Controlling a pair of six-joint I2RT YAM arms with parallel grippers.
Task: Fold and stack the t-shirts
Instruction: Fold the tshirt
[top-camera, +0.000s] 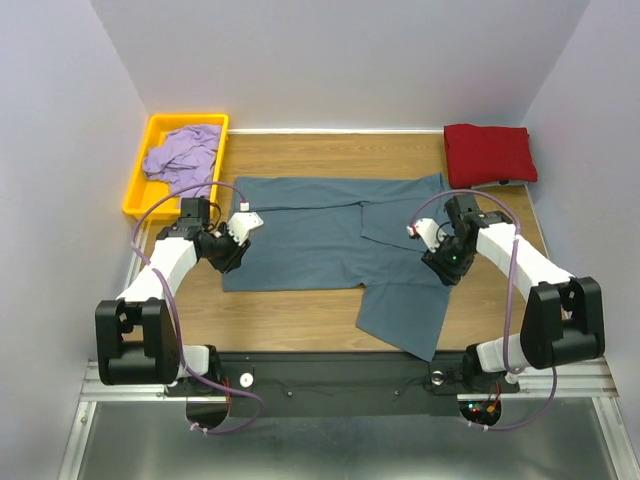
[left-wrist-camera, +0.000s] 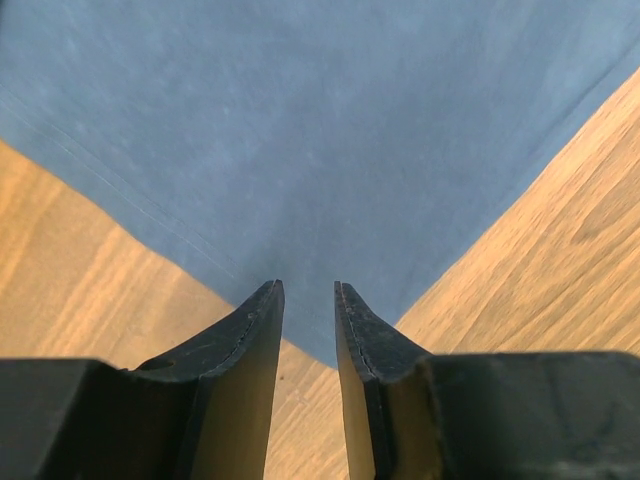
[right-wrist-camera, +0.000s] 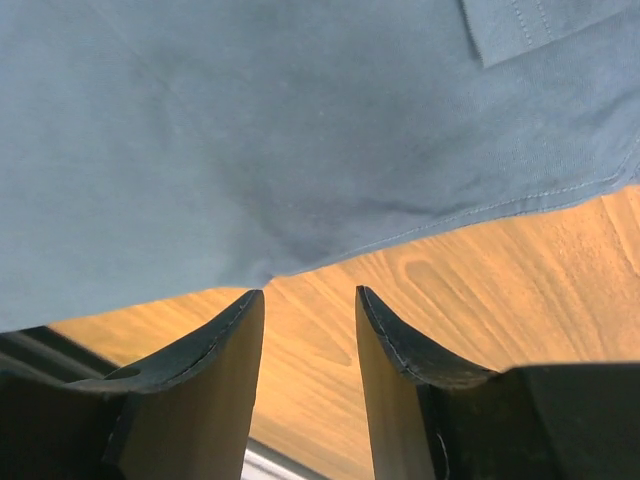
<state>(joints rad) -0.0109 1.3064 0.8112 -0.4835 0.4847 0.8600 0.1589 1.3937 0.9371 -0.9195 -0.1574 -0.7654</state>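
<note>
My left hand (left-wrist-camera: 307, 290) is spread with nothing between its fingers, hovering at a left corner of the slate blue-grey shirt (top-camera: 320, 235), which lies partly folded across the middle of the tabletop (top-camera: 290, 310). My right hand (right-wrist-camera: 310, 295) is spread and empty too, at the shirt's right edge. The dark red shirt (top-camera: 488, 153) sits folded at the far right. The lavender shirt (top-camera: 183, 155) lies crumpled in the yellow tray (top-camera: 133, 200).

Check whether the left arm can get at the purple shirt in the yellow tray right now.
Probably yes. The purple shirt lies loose in the yellow tray, on the left arm's side, with nothing between them. The left pincer is open and empty, by a corner of the blue shirt.
</note>
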